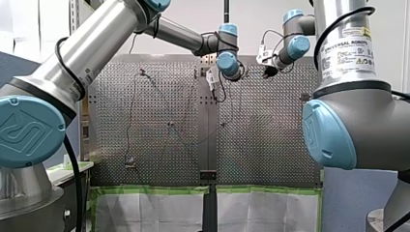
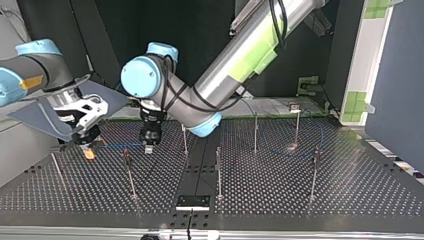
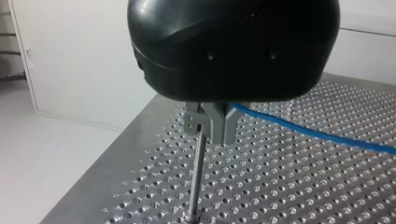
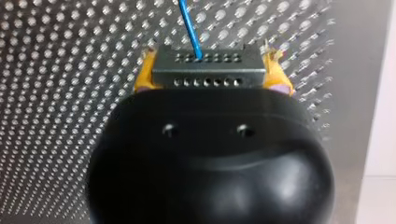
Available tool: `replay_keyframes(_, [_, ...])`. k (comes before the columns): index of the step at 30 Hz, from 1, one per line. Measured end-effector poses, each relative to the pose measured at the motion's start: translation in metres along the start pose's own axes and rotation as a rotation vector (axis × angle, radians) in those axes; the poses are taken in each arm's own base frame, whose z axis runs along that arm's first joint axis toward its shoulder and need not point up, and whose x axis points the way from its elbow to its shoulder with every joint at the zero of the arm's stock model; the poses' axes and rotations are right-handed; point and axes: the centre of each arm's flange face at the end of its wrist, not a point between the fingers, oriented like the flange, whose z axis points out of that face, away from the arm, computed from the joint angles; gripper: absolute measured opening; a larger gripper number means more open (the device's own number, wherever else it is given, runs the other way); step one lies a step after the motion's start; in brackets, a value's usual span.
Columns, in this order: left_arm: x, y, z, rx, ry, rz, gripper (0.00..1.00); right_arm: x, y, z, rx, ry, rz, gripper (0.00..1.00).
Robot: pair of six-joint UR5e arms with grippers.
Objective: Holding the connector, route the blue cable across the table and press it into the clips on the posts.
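In the right wrist view my right gripper (image 4: 210,71) is shut on a grey connector (image 4: 208,77), its yellow pads (image 4: 144,77) on both ends. The blue cable (image 4: 190,28) leaves the connector and runs ahead over the perforated table. My left gripper (image 3: 219,133) has grey fingers shut on the blue cable (image 3: 317,135), right beside a clip (image 3: 192,122) on top of a thin post (image 3: 196,177). In the top view my right gripper (image 2: 89,150) is at the left, my left gripper (image 2: 148,147) just right of it, and the cable (image 2: 117,146) spans between them.
Several thin posts stand on the table, among them one (image 2: 130,175) near my left gripper, one (image 2: 218,172) at the middle and one (image 2: 314,175) at the right. A black bracket (image 2: 192,201) sits at the near edge. The table edge (image 3: 116,154) drops off beside the clip post.
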Motion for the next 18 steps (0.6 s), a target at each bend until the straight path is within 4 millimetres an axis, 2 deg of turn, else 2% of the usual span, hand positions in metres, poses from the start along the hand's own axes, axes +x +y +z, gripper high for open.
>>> replay_keyframes(8, [0.017,0.007,0.016,0.030,0.012,0.001,0.00,-0.009,0.011,0.008,-0.010,-0.013,0.006,0.00])
replay_keyframes(18, [0.000,0.010,0.027,0.033,-0.027,-0.012,0.00,-0.004,0.018,0.010,-0.004,-0.001,0.002,0.00])
